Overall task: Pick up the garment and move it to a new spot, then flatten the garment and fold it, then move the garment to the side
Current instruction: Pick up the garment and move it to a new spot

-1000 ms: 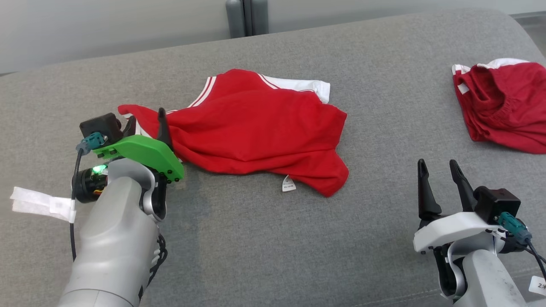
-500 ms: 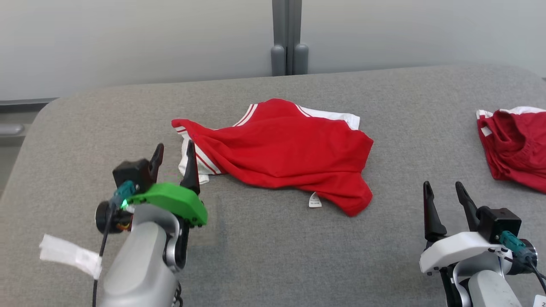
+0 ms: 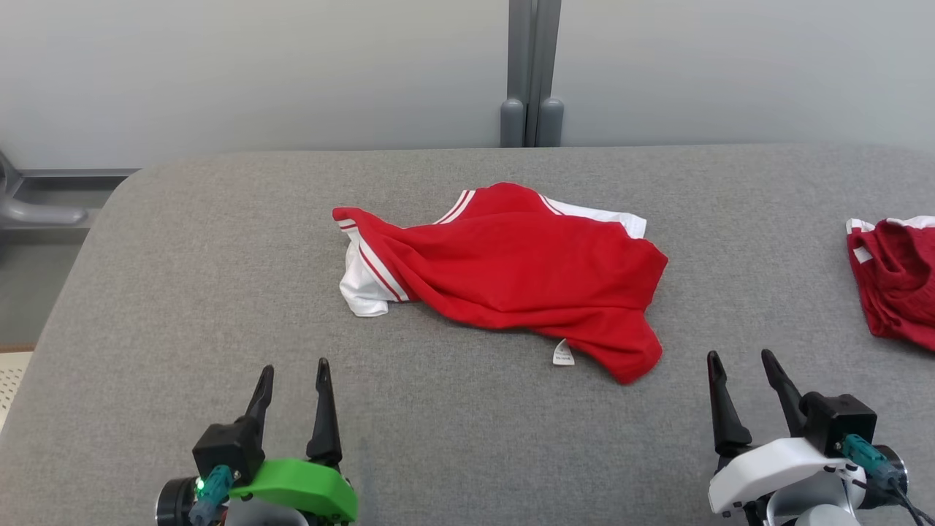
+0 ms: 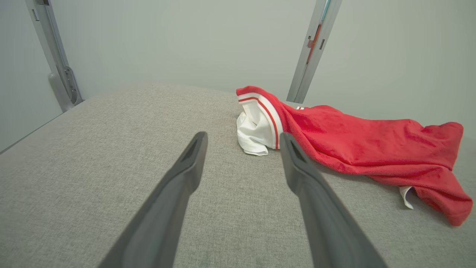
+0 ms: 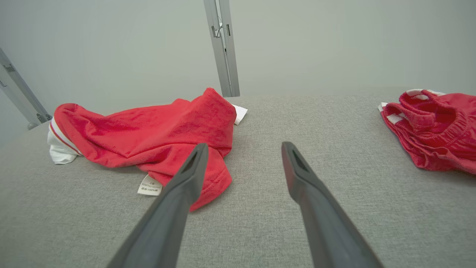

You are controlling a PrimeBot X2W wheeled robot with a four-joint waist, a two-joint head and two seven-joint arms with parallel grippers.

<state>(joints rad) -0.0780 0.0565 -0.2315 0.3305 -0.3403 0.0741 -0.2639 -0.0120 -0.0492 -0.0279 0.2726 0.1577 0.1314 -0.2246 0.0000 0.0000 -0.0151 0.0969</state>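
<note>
Garment (image 3: 511,277), red with white trim, lies crumpled mid-cushion (image 3: 182,292), touched by neither claw. Left gripper (image 3: 295,365), at its 8 o'clock, stands wide open and empty. A white label (image 3: 562,353) pokes out at 5 o'clock. Right gripper (image 3: 739,354), at 4 o'clock, likewise gapes empty. Another red piece (image 3: 895,281) lies at 3 o'clock.

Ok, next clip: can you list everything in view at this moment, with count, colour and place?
shirt: one, red with white trim, crumpled mid-surface
label: one, white, at the shirt's near edge
second garment: one, red with white trim, bunched at the far right
padded surface: one, grey, under both garments
post: one, grey, behind the surface against the pale wall
left gripper: one, dark fingers, green mount, lower left, open, empty
right gripper: one, dark fingers, white mount, lower right, open, empty
</note>
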